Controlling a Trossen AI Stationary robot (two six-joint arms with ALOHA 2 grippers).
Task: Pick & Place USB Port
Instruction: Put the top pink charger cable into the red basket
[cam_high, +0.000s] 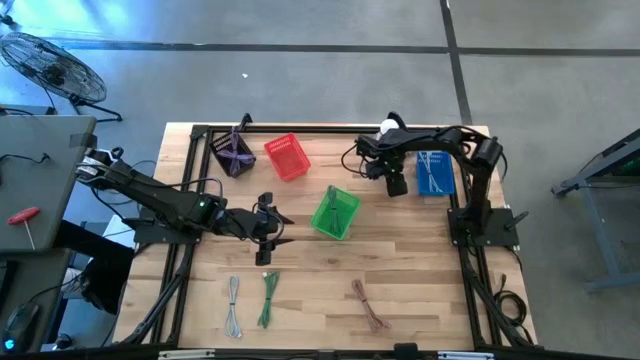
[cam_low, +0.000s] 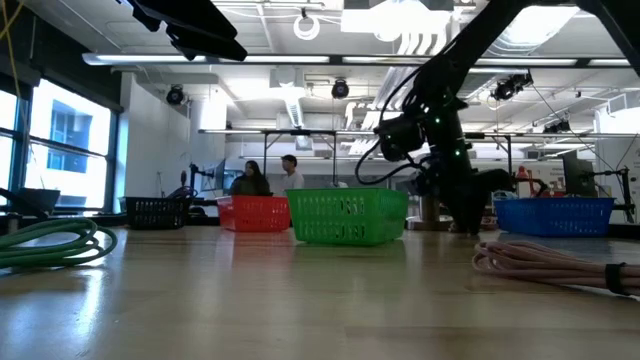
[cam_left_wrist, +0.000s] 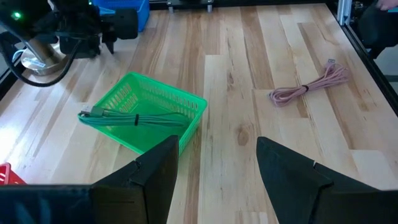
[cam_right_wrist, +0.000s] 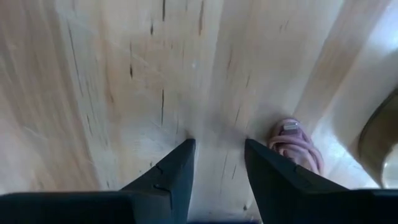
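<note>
Green cable (cam_left_wrist: 134, 118) lies in green basket (cam_left_wrist: 186, 102); left gripper (cam_left_wrist: 214, 168) apparently empty.

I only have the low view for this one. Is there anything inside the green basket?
Observer: Yes. The left wrist view shows a green cable lying in the green basket.
Operator: Is the left pincer holding anything?
Observer: No. The left pincer is open and empty, short of that basket.
Operator: And the right one?
Observer: The right pincer is open over bare wood, with a pink cable close by.
</note>
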